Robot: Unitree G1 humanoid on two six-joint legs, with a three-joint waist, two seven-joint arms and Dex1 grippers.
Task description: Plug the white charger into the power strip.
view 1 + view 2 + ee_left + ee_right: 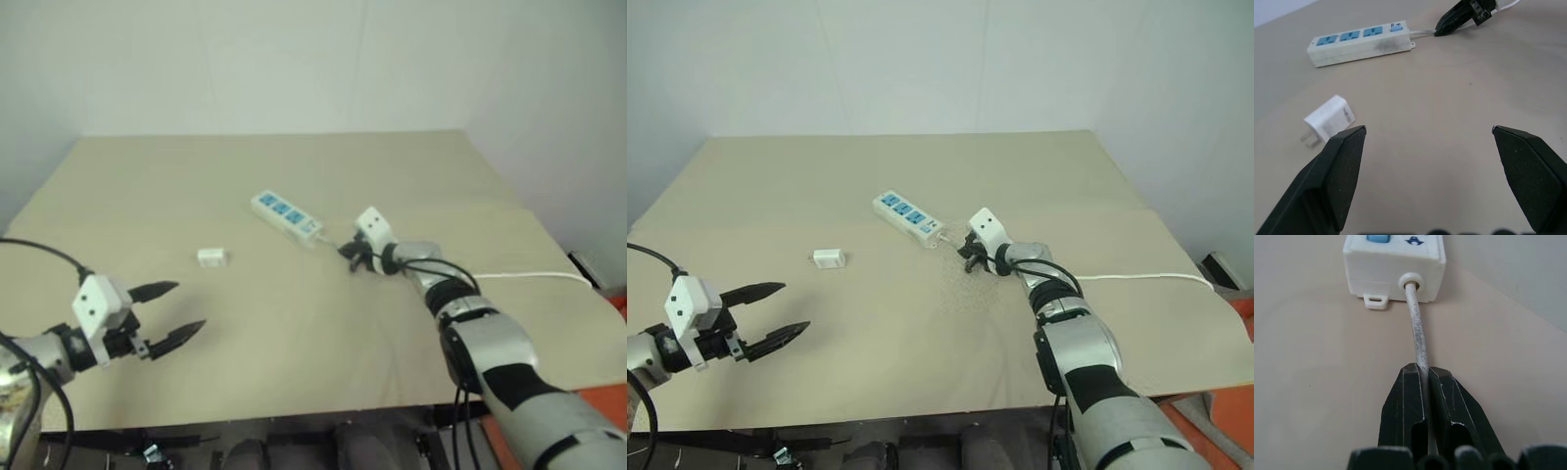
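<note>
Pinching the thin white cord (1418, 340) just behind the strip (286, 216), the right gripper (1426, 377) has its two black fingers clenched on it, the cord running up between them into the strip's end wall. In the left eye view this gripper sits right of centre, just beside the strip's lower-right end, and the cord trails off toward the right edge of the table (294, 333).

The strip lies flat at the middle of the frame, its long axis running from upper left to lower right, blue socket faces up, switch at the cord end.

The charger (212, 258) lies on its side, left of and below the strip, well apart from it. In the left wrist view its prongs point away from the strip.

The left gripper (167, 313) hovers at lower left with its fingers spread wide, holding nothing, near the charger.
</note>
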